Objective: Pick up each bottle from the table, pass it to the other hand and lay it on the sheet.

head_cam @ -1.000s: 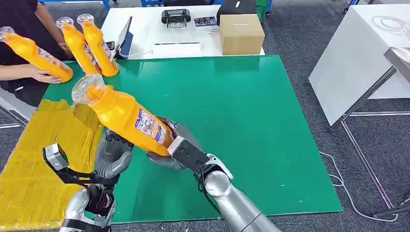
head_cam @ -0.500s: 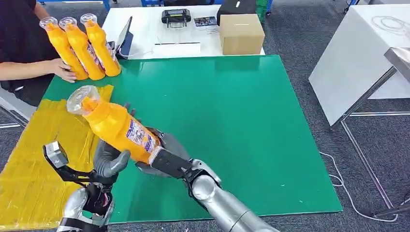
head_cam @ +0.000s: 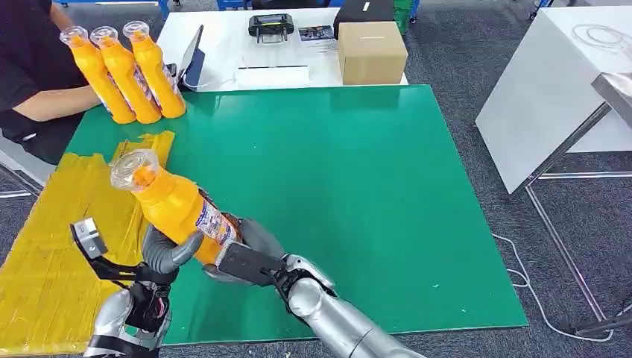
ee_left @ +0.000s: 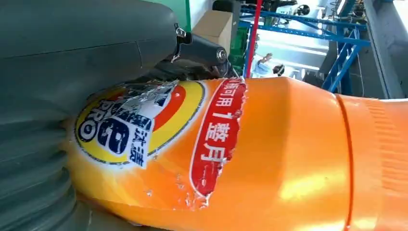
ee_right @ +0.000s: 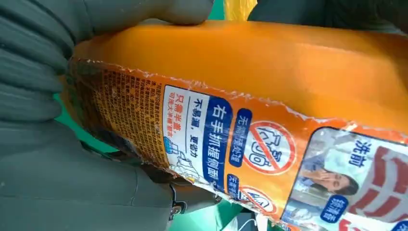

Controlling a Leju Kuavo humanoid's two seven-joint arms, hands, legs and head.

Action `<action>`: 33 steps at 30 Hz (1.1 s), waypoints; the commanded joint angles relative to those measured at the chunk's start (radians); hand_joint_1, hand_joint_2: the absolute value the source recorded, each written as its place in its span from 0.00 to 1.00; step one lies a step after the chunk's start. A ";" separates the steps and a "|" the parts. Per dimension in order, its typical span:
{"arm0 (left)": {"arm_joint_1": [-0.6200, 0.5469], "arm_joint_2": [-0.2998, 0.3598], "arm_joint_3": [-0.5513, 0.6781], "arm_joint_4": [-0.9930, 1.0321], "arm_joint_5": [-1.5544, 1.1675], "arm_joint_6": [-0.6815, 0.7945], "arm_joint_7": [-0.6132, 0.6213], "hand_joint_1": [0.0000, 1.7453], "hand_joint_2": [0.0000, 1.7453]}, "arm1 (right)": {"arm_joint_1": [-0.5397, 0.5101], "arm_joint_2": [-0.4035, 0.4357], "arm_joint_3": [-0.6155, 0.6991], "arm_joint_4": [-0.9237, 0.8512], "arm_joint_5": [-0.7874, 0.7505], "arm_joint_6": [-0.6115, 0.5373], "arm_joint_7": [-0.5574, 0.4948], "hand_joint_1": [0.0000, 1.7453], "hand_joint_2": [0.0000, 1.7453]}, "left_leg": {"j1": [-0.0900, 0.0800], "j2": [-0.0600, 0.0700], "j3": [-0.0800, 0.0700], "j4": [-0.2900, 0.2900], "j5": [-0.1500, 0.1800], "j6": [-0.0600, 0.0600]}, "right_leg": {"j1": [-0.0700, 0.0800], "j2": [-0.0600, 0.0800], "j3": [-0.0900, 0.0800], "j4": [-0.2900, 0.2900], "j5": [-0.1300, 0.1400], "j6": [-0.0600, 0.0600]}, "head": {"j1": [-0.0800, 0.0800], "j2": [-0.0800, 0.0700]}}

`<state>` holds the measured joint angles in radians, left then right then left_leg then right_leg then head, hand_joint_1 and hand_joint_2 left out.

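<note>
An orange bottle [head_cam: 175, 205] with a clear cap [head_cam: 134, 168] is held tilted above the near left of the green mat [head_cam: 358, 171], cap pointing up and left. My right hand [head_cam: 250, 250] grips its base from below. My left hand [head_cam: 168, 250] wraps its thumb and fingers around the body just beside it. Up close, the bottle's label [ee_left: 159, 125] presses against my left hand [ee_left: 72, 62]. The right wrist view shows the bottle [ee_right: 269, 72] lying in my right hand [ee_right: 57, 168]. The yellow sheet [head_cam: 45, 246] lies at the left, under the left arm.
Three more orange bottles [head_cam: 127, 71] stand upright at the mat's far left corner, with a person's arm [head_cam: 52, 101] beside them. Behind the mat a white table holds a cardboard box [head_cam: 371, 51], a tablet [head_cam: 192, 56] and a controller [head_cam: 270, 26]. Another white table [head_cam: 551, 89] stands at the right.
My right hand carried the bottle left and lower, into my left hand, which has closed around it. The person stood the bottles upright together and drew the hand back.
</note>
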<state>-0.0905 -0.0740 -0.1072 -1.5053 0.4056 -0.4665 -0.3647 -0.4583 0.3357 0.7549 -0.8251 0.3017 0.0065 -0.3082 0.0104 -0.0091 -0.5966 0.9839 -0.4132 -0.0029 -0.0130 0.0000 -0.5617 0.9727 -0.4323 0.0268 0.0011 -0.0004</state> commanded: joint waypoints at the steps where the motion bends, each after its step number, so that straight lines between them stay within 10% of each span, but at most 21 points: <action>1: -0.055 -0.003 -0.033 0.042 -0.051 0.018 -0.021 1.00 1.00 | -0.019 -0.007 0.082 0.078 0.010 0.006 0.011 1.00 1.00 | 0.001 -0.002 0.005 0.000 -0.002 0.000 | 0.002 -0.003 0.007 -0.002 -0.002 -0.001 | 0.000 0.000; 4: -0.058 0.002 -0.028 0.032 -0.107 0.049 -0.044 1.00 1.00 | -0.017 -0.015 0.072 0.074 0.011 -0.014 0.014 1.00 1.00 | 0.000 -0.002 0.002 -0.001 0.000 0.000 | 0.000 -0.002 0.003 -0.001 -0.001 0.000 | 0.000 0.000; 5: -0.059 0.005 -0.020 0.027 -0.142 0.074 -0.056 1.00 1.00 | -0.014 -0.021 0.064 0.062 0.015 -0.033 0.013 0.79 1.00 | 0.001 -0.002 0.004 0.000 -0.002 0.000 | 0.001 -0.003 0.006 -0.002 -0.002 -0.001 | 0.000 0.000; 6: -0.059 0.012 -0.009 0.019 -0.194 0.109 -0.075 1.00 1.00 | -0.008 -0.031 0.048 0.040 0.013 -0.050 0.012 0.00 1.00 | 0.001 -0.002 0.003 0.000 -0.001 0.000 | 0.001 -0.003 0.004 -0.001 -0.001 -0.001 | 0.000 0.000; 28: -0.104 0.188 0.305 0.170 -1.125 0.710 -0.118 1.00 1.00 | 0.113 -0.222 -0.234 -0.463 -0.049 -0.023 -0.019 0.00 1.00 | 0.001 -0.001 0.003 -0.001 -0.001 0.000 | 0.001 0.000 0.003 -0.001 -0.001 -0.001 | 0.000 0.000; 33: -0.071 0.310 0.336 0.354 -1.451 0.905 -0.056 1.00 1.00 | 0.113 -0.260 -0.218 -0.522 -0.094 -0.005 -0.060 0.00 1.00 | 0.000 0.002 0.005 -0.001 -0.002 0.000 | 0.001 0.003 0.005 -0.001 -0.001 -0.001 | 0.000 0.000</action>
<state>-0.1445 0.1026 0.1652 -1.4291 -0.7676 0.2828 -0.4667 -0.3369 0.1527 0.5406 -1.2581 0.2484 -0.0206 -0.3368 0.0108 -0.0090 -0.5967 0.9838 -0.4131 -0.0030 -0.0125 0.0011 -0.5615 0.9731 -0.4323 0.0267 0.0015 -0.0004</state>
